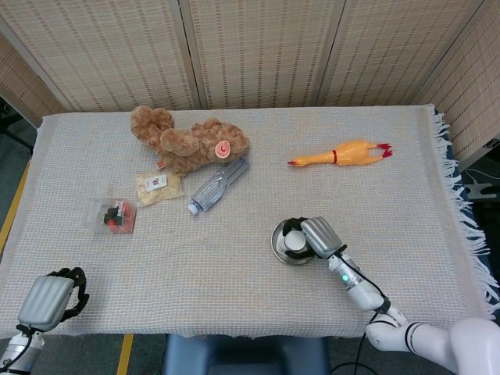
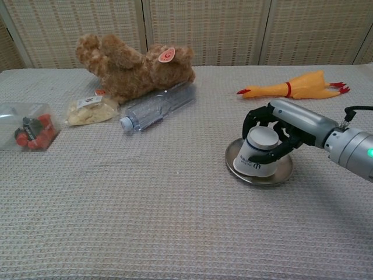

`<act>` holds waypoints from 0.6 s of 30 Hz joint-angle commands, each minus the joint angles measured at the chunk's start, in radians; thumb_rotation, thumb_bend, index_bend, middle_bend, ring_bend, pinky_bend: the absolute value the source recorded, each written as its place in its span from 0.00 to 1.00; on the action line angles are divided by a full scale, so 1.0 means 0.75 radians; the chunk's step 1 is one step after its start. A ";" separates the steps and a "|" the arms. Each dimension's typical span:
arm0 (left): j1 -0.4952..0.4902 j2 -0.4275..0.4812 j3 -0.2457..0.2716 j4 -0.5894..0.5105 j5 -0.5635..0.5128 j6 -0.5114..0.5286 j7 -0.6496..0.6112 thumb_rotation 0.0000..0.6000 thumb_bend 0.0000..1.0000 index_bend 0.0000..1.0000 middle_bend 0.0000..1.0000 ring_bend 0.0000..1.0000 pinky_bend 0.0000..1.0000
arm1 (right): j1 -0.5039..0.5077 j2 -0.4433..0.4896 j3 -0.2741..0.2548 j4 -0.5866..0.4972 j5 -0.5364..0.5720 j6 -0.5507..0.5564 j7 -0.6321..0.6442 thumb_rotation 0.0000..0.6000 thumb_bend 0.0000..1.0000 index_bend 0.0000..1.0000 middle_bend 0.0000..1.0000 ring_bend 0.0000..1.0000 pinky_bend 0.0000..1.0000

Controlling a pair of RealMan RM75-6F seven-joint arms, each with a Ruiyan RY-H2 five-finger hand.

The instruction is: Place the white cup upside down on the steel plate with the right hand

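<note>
Your right robot hand [image 2: 278, 132] holds the small white cup [image 2: 257, 152], with dark fingers [image 2: 269, 156] wrapped around its sides. The cup is upside down, tilted a little, and sits on the round shiny steel plate [image 2: 285, 171] right under that hand. Beyond the hand lies a yellow rubber chicken [image 2: 293, 86]. Your left robot hand [image 1: 51, 300] is curled in with nothing inside, at the near edge of the cloth-covered surface [image 1: 234, 273].
</note>
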 commanded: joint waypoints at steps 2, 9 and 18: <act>0.000 -0.001 0.000 0.001 -0.001 -0.001 0.000 1.00 0.36 0.27 0.41 0.40 0.56 | -0.023 0.036 0.018 -0.006 -0.065 0.170 -0.034 1.00 0.17 0.62 0.54 0.49 0.80; 0.001 0.001 0.000 -0.002 0.000 0.001 0.000 1.00 0.36 0.27 0.41 0.40 0.56 | -0.095 0.192 0.023 -0.186 -0.101 0.332 -0.090 1.00 0.17 0.61 0.54 0.49 0.80; -0.002 -0.001 0.000 -0.005 -0.004 -0.007 0.007 1.00 0.37 0.27 0.41 0.40 0.56 | -0.224 0.276 0.005 -0.068 0.027 0.326 -0.108 1.00 0.17 0.59 0.54 0.49 0.80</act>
